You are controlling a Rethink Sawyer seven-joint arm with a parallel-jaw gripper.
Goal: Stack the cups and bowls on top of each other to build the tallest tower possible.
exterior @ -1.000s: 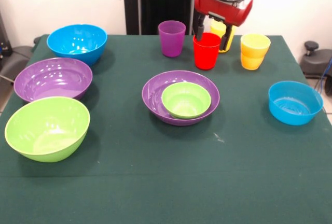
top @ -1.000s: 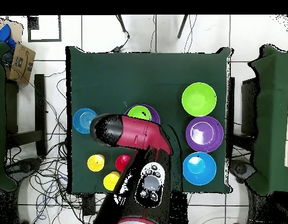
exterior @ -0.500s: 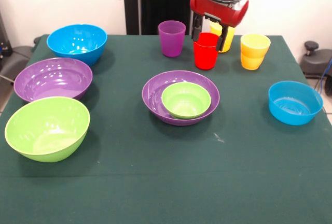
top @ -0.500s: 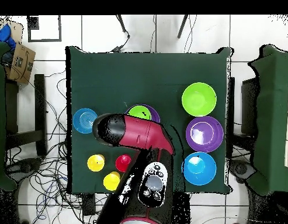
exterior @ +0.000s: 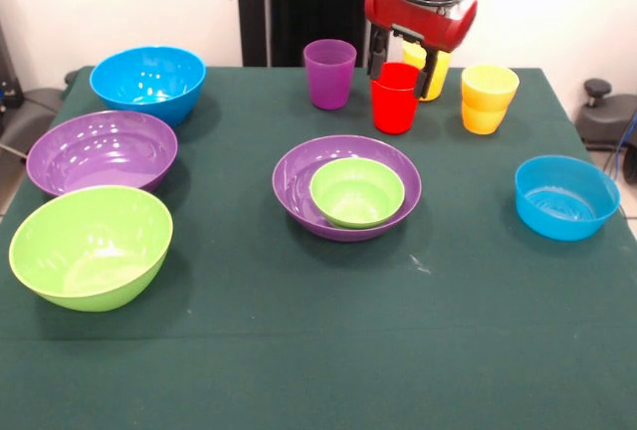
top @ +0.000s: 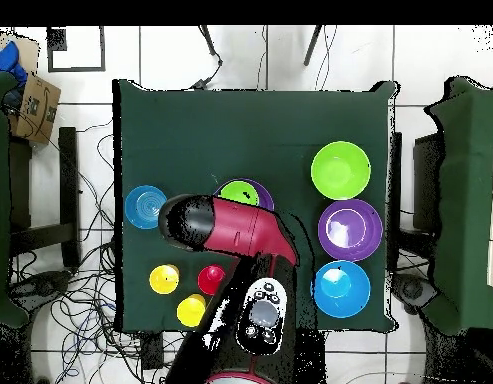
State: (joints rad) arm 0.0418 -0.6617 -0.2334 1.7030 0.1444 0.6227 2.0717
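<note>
The near part of the dark green table (exterior: 328,350) is bare and easy to cross. At the far edge, the smooth purple plastic cup (exterior: 329,73) and two yellow plastic cups (exterior: 489,98) crowd the way.

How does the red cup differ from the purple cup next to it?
The red cup sits behind the fingers of the pincer, while the purple cup stands free. The red cup rests on the green cloth; so does the purple cup. The red one is nearer the yellow cups. Both are upright, open-topped plastic tumblers of similar size.
</note>
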